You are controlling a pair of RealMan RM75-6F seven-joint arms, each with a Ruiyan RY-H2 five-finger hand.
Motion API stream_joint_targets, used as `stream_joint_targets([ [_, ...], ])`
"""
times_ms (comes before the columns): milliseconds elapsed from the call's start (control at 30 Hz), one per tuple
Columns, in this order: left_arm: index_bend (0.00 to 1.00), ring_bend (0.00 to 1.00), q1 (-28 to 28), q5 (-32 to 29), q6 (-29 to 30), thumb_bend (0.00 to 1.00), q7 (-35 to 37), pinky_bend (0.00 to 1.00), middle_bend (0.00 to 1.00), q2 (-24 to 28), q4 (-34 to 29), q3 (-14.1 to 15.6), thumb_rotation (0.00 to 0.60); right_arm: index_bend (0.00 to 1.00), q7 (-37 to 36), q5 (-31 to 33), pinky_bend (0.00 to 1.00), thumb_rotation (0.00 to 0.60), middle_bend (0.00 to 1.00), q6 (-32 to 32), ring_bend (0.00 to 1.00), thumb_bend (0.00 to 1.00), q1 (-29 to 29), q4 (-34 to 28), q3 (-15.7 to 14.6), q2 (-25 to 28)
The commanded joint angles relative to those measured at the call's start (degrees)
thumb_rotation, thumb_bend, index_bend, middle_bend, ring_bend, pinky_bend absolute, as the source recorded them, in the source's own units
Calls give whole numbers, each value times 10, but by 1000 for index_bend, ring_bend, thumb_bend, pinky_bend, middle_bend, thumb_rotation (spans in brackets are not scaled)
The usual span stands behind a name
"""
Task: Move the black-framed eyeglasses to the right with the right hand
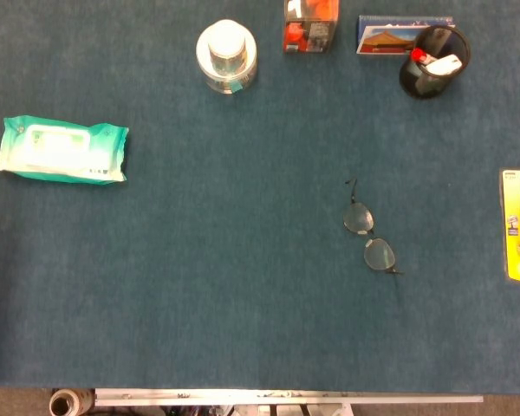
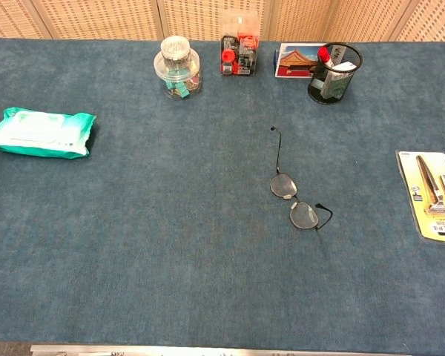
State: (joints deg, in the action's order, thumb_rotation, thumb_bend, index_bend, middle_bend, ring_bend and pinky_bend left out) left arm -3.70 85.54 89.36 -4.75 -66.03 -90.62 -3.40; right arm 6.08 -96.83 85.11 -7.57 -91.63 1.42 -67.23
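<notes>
Tabletop (image 2: 133, 245): blue, carries everything. Wipes pack (image 2: 41, 133) near left edge, razor card (image 2: 432, 194) at right edge. Eyeglasses (image 2: 293, 194) right of centre, flat, untouched, one temple open. We see neither hand, state unknown. Step: approach not begun. Next we expect right hand entering, pinching thin frame.

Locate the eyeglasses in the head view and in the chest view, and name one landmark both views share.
Head view: the eyeglasses lie right of centre on the blue table cover, about mid-height.
Chest view: the eyeglasses lie right of centre, one temple arm stretched toward the far edge.
Shared landmark: the black mesh pen cup, beyond the eyeglasses and to their right in both views.
</notes>
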Motion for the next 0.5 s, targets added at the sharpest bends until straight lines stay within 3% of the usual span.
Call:
stream_joint_targets([
  [33, 465, 416, 3, 1, 5, 335, -2, 514, 568, 1, -2, 0, 600, 369, 11, -32, 455, 600, 432, 4, 298, 276, -15, -16, -4, 2],
  [500, 465, 416, 5, -6, 0, 335, -14, 515, 568, -2, -2, 0, 600, 369, 91, -92, 456, 600, 432, -67, 298, 276, -70, -66, -15, 23],
])
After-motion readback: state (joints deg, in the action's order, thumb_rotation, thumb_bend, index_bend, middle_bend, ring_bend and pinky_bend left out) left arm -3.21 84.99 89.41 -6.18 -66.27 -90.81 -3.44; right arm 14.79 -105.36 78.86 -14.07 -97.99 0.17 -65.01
